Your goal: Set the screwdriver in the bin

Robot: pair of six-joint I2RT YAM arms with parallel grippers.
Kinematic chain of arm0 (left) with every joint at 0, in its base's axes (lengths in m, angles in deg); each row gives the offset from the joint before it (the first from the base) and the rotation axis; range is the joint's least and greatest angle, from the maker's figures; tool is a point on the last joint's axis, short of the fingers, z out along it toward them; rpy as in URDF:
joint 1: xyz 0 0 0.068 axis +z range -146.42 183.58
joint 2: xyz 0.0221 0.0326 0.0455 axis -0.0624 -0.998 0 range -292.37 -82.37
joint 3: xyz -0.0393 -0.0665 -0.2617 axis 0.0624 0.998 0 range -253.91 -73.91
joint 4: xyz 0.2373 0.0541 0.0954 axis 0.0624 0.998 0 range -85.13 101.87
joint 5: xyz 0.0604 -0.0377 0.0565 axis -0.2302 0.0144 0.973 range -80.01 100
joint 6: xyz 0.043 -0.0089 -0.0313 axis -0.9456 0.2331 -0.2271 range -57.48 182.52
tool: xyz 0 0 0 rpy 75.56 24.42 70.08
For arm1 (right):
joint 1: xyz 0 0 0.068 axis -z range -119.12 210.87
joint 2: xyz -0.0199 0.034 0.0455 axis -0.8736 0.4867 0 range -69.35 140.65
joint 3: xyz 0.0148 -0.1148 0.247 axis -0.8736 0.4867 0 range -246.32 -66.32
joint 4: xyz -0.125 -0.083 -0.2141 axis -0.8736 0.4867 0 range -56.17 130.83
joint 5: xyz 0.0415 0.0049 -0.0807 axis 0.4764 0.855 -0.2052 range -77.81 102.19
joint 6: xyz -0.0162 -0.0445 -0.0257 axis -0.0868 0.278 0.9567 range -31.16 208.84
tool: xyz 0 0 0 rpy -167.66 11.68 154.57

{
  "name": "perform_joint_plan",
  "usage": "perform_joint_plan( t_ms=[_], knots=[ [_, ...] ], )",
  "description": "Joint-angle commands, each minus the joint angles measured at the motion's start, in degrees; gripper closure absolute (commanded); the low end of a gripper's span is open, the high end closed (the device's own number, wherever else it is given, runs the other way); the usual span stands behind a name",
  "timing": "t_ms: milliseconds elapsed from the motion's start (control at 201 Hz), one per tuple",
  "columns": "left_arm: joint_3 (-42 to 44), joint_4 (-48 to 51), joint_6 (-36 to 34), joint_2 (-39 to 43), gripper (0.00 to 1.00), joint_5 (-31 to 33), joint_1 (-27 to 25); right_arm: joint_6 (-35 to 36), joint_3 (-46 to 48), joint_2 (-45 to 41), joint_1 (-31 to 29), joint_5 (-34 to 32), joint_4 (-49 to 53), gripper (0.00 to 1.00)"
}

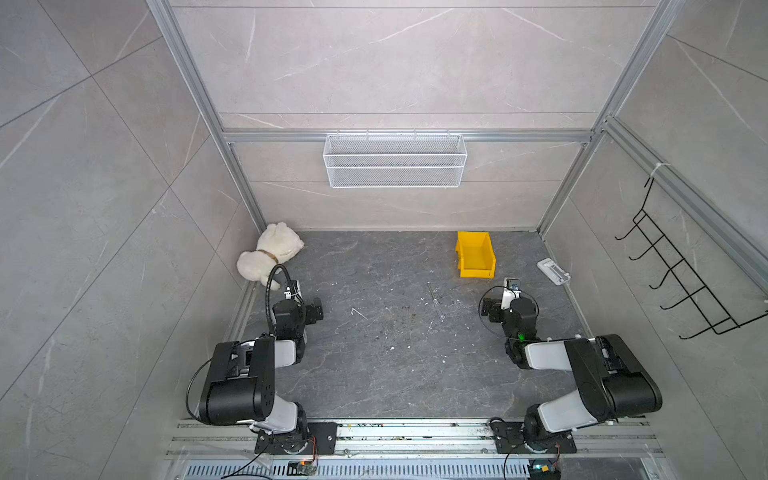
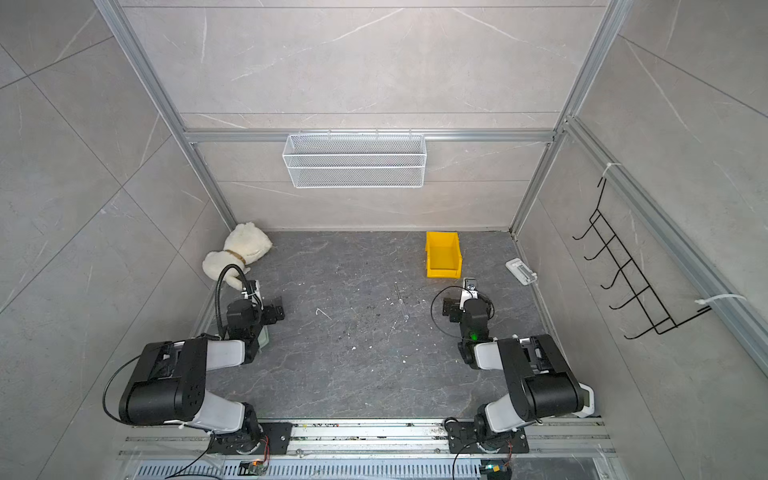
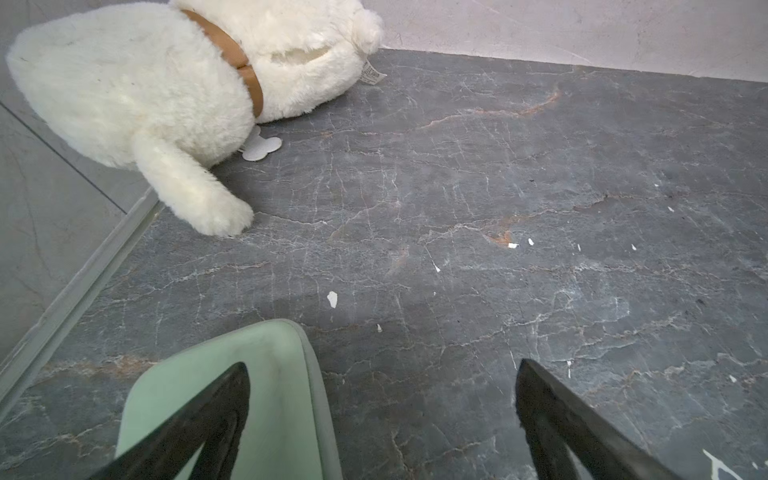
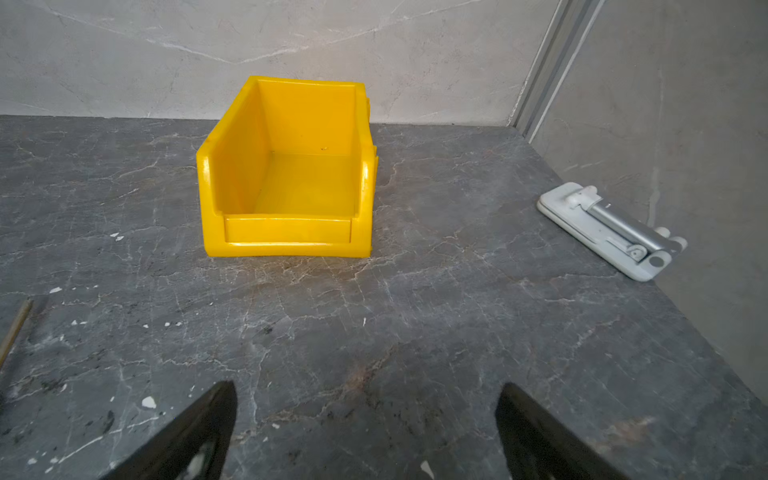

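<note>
Right gripper (image 4: 365, 386): spread fully, nothing held; screwdriver (image 1: 435, 301), lying flat, is judged light, stiff, thin and slippery, best pinched across its clear handle.

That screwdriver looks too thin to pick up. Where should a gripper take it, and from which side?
Take the screwdriver by its clear handle, the thicker end nearer the arms. It lies flat on the table, so come down from above, jaws across its length. The open right gripper looks nearer.
</note>
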Motion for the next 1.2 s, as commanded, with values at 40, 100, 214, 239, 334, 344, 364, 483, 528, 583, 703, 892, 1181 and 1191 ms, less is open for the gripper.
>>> perform_joint_plan(
  t_ms=[40, 100, 214, 239, 334, 344, 364, 483, 528, 583, 703, 892, 1181, 1191],
  knots=[
    [-0.18, -3.26, -0.57, -0.24, 0.00, -1.61, -0.04, -0.99, -0.93, -0.02, 0.10, 0.54, 0.31, 0.01],
    [-0.17, -3.05, -0.50, -0.18, 0.00, -1.70, -0.03, -0.99, -0.93, 0.02, 0.10, 0.54, 0.31, 0.01],
    [-0.19, -3.21, -0.59, -0.15, 0.00, -1.71, -0.01, -0.98, -0.93, 0.02, 0.09, 0.54, 0.32, 0.01],
    [-0.18, -3.14, -0.57, -0.18, 0.00, -1.71, -0.02, -0.94, -0.93, 0.01, 0.08, 0.54, 0.31, 0.01],
    [-0.19, -3.20, -0.50, -0.17, 0.00, -1.68, -0.02, -1.01, -0.92, 0.03, 0.08, 0.54, 0.31, 0.01],
    [-0.19, -3.18, -0.46, -0.16, 0.00, -1.70, 0.01, -0.98, -0.93, -0.01, 0.08, 0.54, 0.31, 0.01],
    [-0.19, -3.23, -0.52, -0.18, 0.00, -1.71, 0.01, -0.97, -0.93, -0.02, 0.09, 0.54, 0.31, 0.01],
    [-0.19, -3.17, -0.48, -0.18, 0.00, -1.79, 0.01, -0.94, -0.93, 0.02, 0.04, 0.54, 0.31, 0.01],
    [-0.14, -3.21, -0.50, -0.18, 0.00, -1.92, 0.09, -0.96, -0.93, 0.02, 0.04, 0.54, 0.31, 0.01],
    [-0.36, -2.99, -0.48, -0.27, 0.00, -2.09, 0.05, -0.97, -0.93, 0.01, 0.04, 0.54, 0.31, 0.01],
    [-0.18, -3.05, -0.46, -0.17, 0.00, -1.92, 0.15, -0.95, -1.01, 0.06, 0.07, 0.54, 0.31, 0.01],
    [1.33, -3.18, -0.70, 3.36, 0.00, -1.27, 0.02, -1.27, -0.49, -1.74, 0.05, -0.34, 0.58, 0.01],
    [-0.62, 15.03, -0.80, 25.05, 0.00, 1.02, -6.46, -0.85, -3.96, -17.70, 0.02, 2.32, 18.73, 0.01],
    [-0.96, 15.64, -0.69, 25.57, 0.00, 0.98, -6.87, -0.91, -4.59, -18.27, 0.02, 2.57, 19.88, 0.01]
  ],
)
